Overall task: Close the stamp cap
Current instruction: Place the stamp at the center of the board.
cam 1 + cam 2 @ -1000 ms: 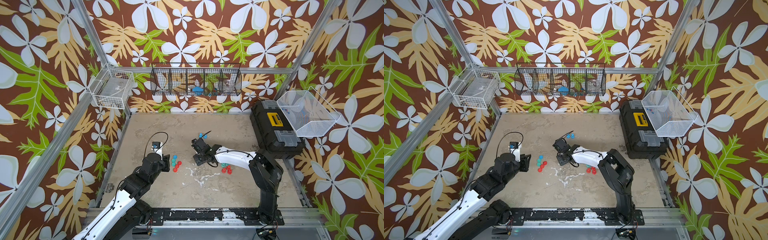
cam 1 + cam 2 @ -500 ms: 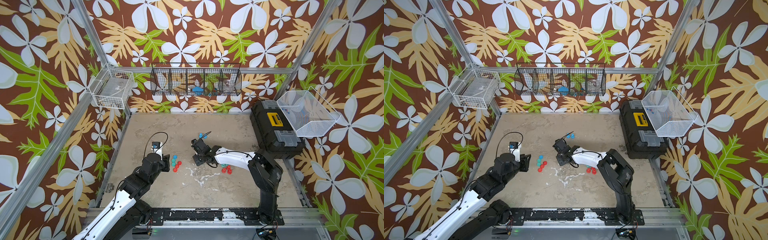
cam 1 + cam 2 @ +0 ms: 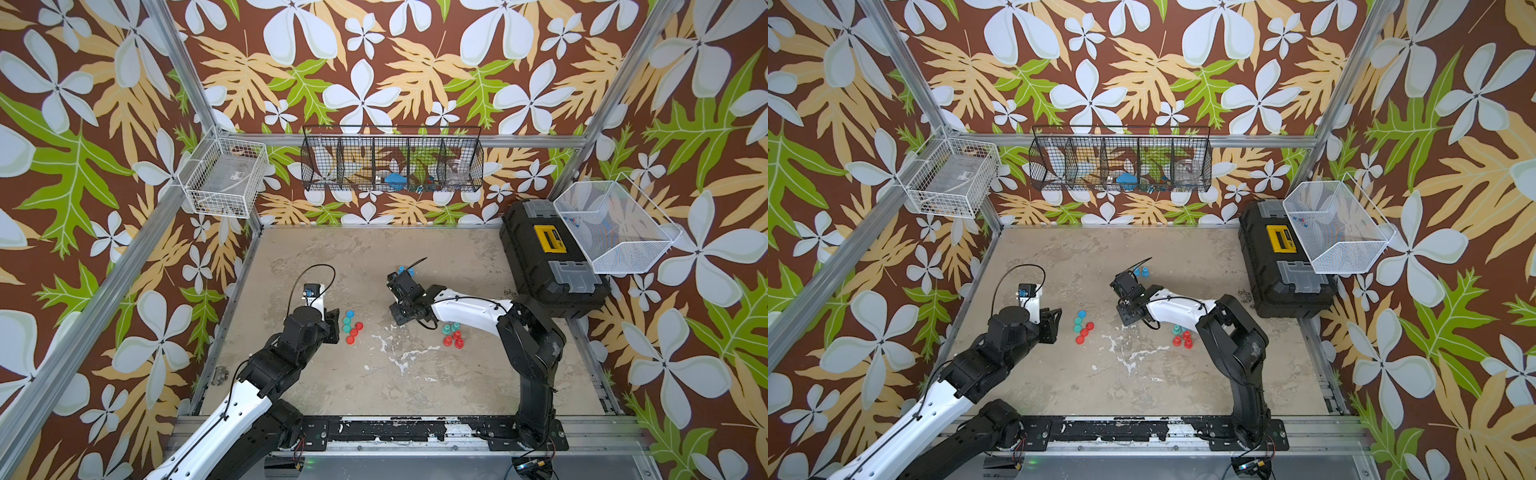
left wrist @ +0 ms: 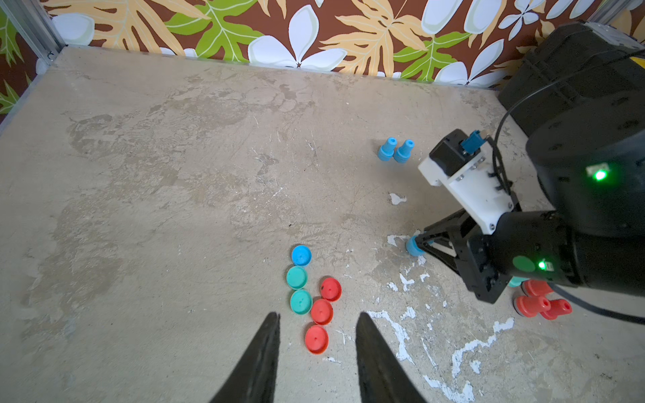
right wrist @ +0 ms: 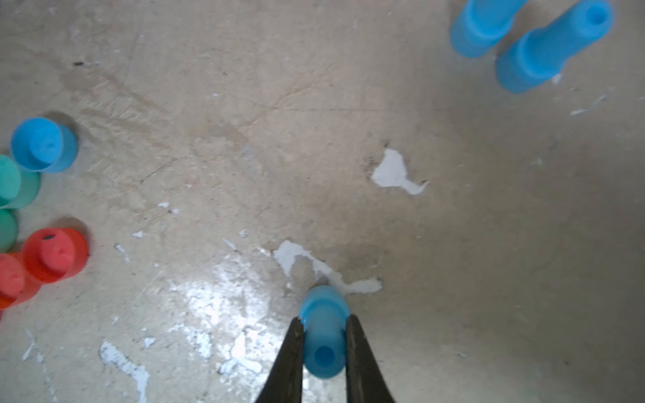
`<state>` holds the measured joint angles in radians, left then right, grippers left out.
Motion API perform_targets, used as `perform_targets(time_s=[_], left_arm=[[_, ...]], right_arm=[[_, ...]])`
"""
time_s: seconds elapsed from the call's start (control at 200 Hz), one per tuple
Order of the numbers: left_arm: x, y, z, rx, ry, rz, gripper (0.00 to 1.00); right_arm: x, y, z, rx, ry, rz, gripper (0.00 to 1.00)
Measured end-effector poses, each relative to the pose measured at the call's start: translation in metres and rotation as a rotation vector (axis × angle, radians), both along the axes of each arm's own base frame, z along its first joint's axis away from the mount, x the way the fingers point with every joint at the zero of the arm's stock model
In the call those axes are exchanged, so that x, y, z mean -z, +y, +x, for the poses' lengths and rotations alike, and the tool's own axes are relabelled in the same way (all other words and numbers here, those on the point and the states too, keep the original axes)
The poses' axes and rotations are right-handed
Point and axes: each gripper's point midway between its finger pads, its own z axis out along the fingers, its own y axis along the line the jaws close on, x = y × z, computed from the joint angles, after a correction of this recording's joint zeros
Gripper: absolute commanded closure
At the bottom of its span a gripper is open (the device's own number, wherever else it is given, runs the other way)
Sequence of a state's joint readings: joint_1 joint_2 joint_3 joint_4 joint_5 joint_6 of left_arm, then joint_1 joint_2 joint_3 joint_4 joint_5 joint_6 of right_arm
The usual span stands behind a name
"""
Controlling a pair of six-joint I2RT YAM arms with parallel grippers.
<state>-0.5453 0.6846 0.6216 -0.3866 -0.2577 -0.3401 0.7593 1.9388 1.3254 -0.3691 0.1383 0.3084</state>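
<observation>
My right gripper point(image 5: 324, 318) is shut on a blue stamp point(image 5: 324, 335); in the left wrist view the stamp's base point(image 4: 413, 247) is just above the table. My left gripper point(image 4: 318, 315) is open and holds nothing. It hovers over a cluster of loose caps: one blue cap point(image 4: 301, 255), two teal caps point(image 4: 297, 277) and three red caps point(image 4: 331, 289). The nearest red cap point(image 4: 316, 339) lies just ahead of the gap between its fingers. In both top views the cap cluster point(image 3: 351, 326) point(image 3: 1081, 326) lies between the left gripper point(image 3: 332, 326) and the right gripper point(image 3: 401, 313).
Two more blue stamps point(image 4: 386, 149) stand upright behind the right gripper. Red and teal stamps point(image 3: 453, 334) sit by the right forearm. A black toolbox point(image 3: 548, 266) fills the right edge of the table. Wire baskets point(image 3: 392, 160) hang on the walls.
</observation>
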Motion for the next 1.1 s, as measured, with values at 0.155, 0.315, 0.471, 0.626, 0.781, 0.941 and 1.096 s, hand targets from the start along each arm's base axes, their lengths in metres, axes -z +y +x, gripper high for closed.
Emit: perform_targets(time_s=[0.155, 0.315, 0.471, 0.626, 0.781, 0.941, 1.096], left_arm=[[0.000, 0.000, 0.000, 0.000, 0.000, 0.000, 0.61], [0.000, 0.000, 0.000, 0.000, 0.000, 0.000, 0.61], [0.000, 0.000, 0.000, 0.000, 0.000, 0.000, 0.61], [0.000, 0.000, 0.000, 0.000, -0.001, 0.000, 0.61], [0.000, 0.000, 0.000, -0.001, -0.001, 0.000, 0.61], [-0.001, 0.001, 0.000, -0.003, -0.003, 0.001, 0.61], [-0.001, 0.001, 0.000, -0.003, -0.003, 0.001, 0.61]], right_arm=[[-0.024, -0.029, 0.035, 0.071, -0.038, 0.013, 0.88], [-0.039, -0.053, 0.065, 0.129, -0.071, 0.010, 0.88], [-0.031, -0.061, 0.087, 0.155, -0.063, -0.004, 0.89], [-0.025, -0.063, 0.107, 0.170, -0.063, -0.002, 0.89], [-0.025, -0.059, 0.124, 0.178, -0.075, 0.010, 0.89], [-0.018, -0.056, 0.134, 0.180, -0.069, 0.010, 0.89], [-0.006, -0.062, 0.135, 0.186, -0.042, -0.008, 0.89]])
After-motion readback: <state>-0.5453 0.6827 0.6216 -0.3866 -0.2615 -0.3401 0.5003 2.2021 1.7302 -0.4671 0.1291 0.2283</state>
